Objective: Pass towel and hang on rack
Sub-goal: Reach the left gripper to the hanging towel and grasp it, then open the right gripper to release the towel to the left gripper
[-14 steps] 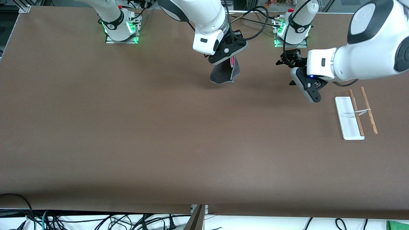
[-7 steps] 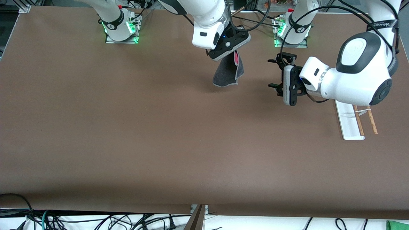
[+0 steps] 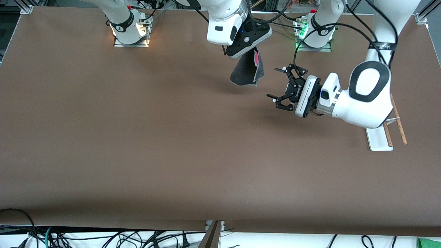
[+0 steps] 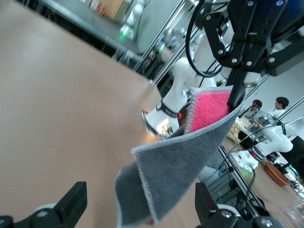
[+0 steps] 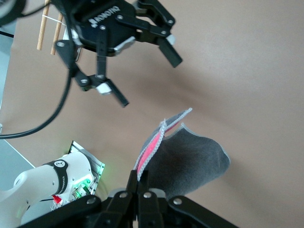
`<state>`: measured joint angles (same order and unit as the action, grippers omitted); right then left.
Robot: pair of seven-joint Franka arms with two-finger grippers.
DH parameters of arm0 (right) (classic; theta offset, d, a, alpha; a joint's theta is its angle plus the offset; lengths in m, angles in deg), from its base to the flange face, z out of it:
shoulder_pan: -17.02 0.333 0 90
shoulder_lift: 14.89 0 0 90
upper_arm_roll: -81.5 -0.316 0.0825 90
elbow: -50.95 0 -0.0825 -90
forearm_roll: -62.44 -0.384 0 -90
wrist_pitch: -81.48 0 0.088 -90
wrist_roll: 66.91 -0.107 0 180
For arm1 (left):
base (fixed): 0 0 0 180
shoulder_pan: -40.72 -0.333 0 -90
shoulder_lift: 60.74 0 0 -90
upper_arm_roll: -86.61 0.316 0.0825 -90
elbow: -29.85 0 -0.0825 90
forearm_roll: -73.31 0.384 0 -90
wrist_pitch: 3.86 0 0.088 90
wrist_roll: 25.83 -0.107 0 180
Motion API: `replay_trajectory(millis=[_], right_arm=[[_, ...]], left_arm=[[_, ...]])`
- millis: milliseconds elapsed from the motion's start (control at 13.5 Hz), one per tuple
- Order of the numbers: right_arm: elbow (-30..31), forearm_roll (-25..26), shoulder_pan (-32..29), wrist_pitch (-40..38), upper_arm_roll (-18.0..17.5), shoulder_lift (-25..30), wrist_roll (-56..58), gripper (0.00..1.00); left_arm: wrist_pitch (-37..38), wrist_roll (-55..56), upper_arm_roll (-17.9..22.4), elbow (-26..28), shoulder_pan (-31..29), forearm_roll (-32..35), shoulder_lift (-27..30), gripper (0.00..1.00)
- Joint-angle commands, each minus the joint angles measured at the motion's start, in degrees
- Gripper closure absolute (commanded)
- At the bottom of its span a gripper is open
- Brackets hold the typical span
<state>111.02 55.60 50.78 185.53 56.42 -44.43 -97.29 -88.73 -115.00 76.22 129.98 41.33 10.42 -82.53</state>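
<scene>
The dark grey towel [image 3: 246,70] with its pink-red patch hangs from my right gripper [image 3: 254,51], which is shut on its upper edge, up over the table near the robots' bases. It also shows in the right wrist view [image 5: 190,154] and in the left wrist view [image 4: 175,166]. My left gripper [image 3: 279,88] is open, turned sideways toward the towel, a short way from it and apart from it. The rack [image 3: 379,139], white base with two brown rods, stands toward the left arm's end of the table, partly hidden by the left arm.
The brown table [image 3: 155,144] is bare apart from the rack. Both arm bases [image 3: 129,27] stand along its edge at the top of the front view. Cables lie past the table's near edge.
My left gripper has swung from near the rack toward the towel and turned to face it, fingers open. My right gripper has raised the towel slightly and holds it.
</scene>
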Motion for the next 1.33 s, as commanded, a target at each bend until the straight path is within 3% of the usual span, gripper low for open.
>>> replay_trajectory(millis=[0,148,296,517,665,739,887,1257], right_arm=[[-0.3,0.16,-0.09,-0.69,-0.33,0.45,0.58,1.0],[-0.3,0.16,-0.09,-0.43,-0.33,0.45,0.58,1.0],[-0.39,0.16,-0.09,-0.43,-0.33,0.45,0.67,1.0],[-0.3,0.16,-0.09,-0.43,-0.24,0.45,0.58,1.0],[-0.3,0.07,-0.09,-0.52,-0.24,0.45,0.67,1.0],[-0.3,0.16,-0.18,-0.52,-0.24,0.45,0.67,1.0],[-0.3,0.07,-0.26,-0.52,-0.24,0.45,0.67,1.0],[-0.3,0.07,-0.53,-0.69,-0.15,0.45,0.58,1.0]], left_arm=[[0.22,-9.06,-0.24,2.08,-0.26,-8.17,-3.51,0.0],[5.47,-15.3,-1.2,5.51,0.36,-17.66,-6.41,0.0],[8.03,-17.78,-2.34,6.13,0.27,-19.81,-8.53,0.01],[13.66,-17.96,-3.23,8.76,-0.17,-22.62,-10.99,0.13],[15.16,-19.01,-3.32,8.95,0.18,-23.59,-11.61,0.46],[15.25,-19.8,-3.49,9.21,0.27,-23.59,-11.96,0.7],[16.04,-19.99,-4.89,9.65,0.27,-23.77,-13.45,1.0],[16.22,-19.99,-5.16,9.39,-0.52,-23.86,-13.63,1.0]])
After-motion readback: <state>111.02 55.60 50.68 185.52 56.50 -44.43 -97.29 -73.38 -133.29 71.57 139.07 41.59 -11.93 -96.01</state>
